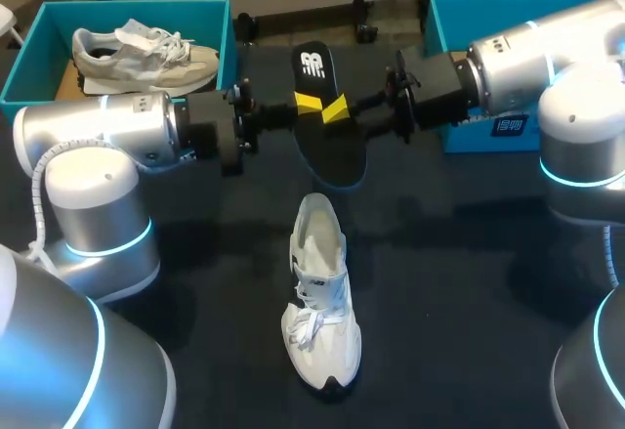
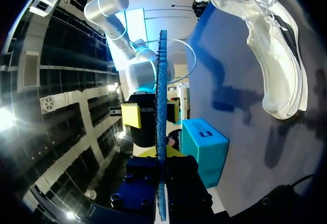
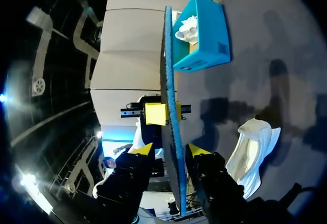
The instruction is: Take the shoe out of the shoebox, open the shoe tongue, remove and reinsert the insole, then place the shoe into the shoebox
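While the left gripper [image 2: 161, 155] clamps the insole [image 1: 332, 148] aloft near the shoe [image 1: 320, 297], the right gripper [image 3: 171, 150] straddles it unclenched, apparently lining up a handover.

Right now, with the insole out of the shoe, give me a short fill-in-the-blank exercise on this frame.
1. The insole, held in the air by the left gripper, is ___ in colour.
2. The white shoe lies on the ___.
3. The teal shoebox near the left arm holds one ___.
Missing words: black; table; shoe.
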Available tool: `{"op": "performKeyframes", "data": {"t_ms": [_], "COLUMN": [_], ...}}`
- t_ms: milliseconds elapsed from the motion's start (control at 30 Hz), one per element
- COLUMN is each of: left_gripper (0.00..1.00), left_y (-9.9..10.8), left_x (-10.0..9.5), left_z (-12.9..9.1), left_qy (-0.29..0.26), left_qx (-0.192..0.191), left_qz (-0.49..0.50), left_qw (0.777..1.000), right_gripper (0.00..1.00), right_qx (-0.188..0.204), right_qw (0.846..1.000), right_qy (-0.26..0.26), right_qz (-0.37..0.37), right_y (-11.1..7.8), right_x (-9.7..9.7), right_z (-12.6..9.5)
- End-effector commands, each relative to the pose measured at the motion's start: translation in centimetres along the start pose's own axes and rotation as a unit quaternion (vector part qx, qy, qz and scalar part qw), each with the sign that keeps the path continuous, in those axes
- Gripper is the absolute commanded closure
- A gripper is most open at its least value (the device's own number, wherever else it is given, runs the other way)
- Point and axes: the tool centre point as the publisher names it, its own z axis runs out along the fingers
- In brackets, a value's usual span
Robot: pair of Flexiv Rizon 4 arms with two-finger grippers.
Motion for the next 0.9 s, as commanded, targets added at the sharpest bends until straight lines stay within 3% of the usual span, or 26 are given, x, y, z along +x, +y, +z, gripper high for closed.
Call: {"op": "performKeyframes", "data": {"t_ms": [33,300,733,833,900], "left_gripper": [1.0,1.0,1.0,1.0,1.0], "left_y": [-0.18,-0.14,-0.13,-0.18,-0.2], "left_x": [0.0,-0.02,0.07,0.12,0.12], "left_z": [-0.14,-0.12,0.01,0.06,0.09], "left_qy": [-0.002,0.0,0.002,0.003,0.002], "left_qx": [-0.001,-0.001,-0.004,-0.006,-0.007], "left_qz": [0.002,0.005,0.006,0.009,0.009], "left_qw": [1.0,1.0,1.0,1.0,1.0], "right_gripper": [0.68,0.74,0.74,0.78,0.89], "right_qx": [-0.003,-0.006,-0.002,0.0,0.0], "right_qw": [1.0,1.0,1.0,1.0,1.0], "right_qy": [0.002,0.006,0.008,0.008,0.009], "right_qz": [0.002,0.005,-0.005,-0.005,-0.005], "right_y": [-0.14,-0.12,0.28,0.32,0.33], "right_x": [-0.33,-0.73,-0.59,-0.64,-0.66], "right_z": [-0.03,-0.05,0.3,0.37,0.42]}}
